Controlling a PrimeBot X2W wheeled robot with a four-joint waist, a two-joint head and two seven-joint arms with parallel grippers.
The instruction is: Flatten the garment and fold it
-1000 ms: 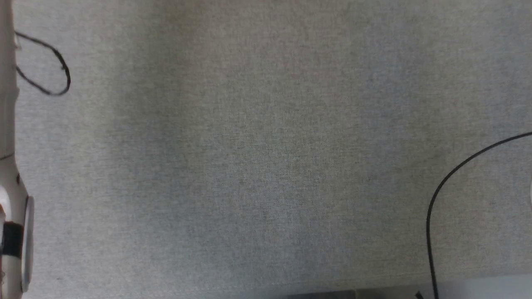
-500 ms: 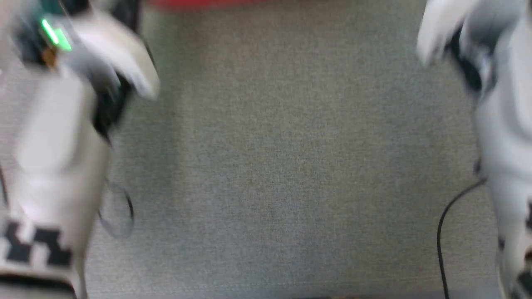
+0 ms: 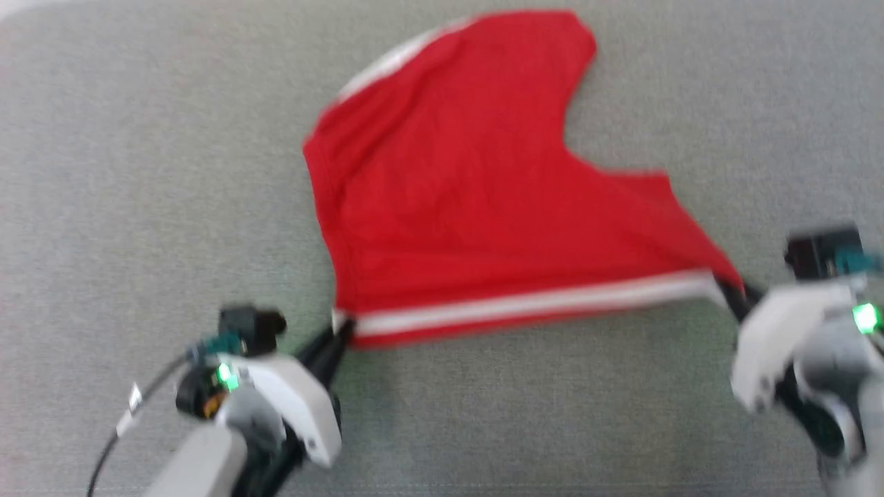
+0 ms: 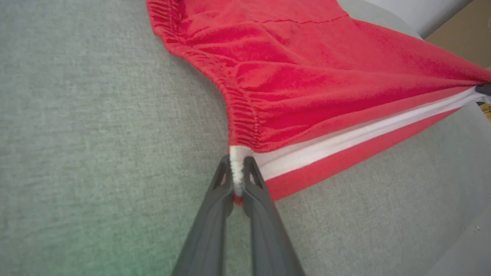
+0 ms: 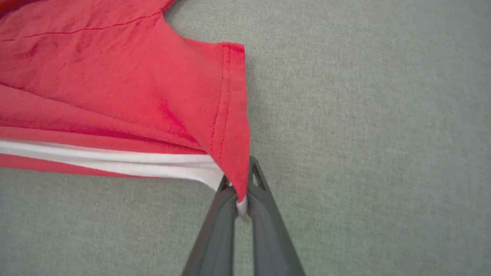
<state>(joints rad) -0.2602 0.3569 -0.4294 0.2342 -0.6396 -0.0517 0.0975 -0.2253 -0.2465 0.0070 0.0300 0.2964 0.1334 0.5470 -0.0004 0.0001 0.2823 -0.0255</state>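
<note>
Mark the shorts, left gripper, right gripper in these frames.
shorts (image 3: 469, 186), head view, red middle panel.
left gripper (image 4: 237, 170), left wrist view, between fingertips at waistband.
right gripper (image 5: 239, 182), right wrist view, between fingertips at hem.

Grey woven-cloth tabletop (image 3: 138, 172), fine even weave, lying flat. Head view is motion-blurred, so the texture reads soft there; both wrist views show the weave sharp. The tabletop edge curves away at the right of the left wrist view: beyond it a pale band (image 4: 418, 15) at the top, then a tan surface (image 4: 460, 34), can't tell what either is. Paler strip (image 4: 475, 260) past the edge at lower right. Faint green tint on the cloth at that view's lower left. Pale sliver (image 3: 21, 5) in the head view's top-left corner.
</note>
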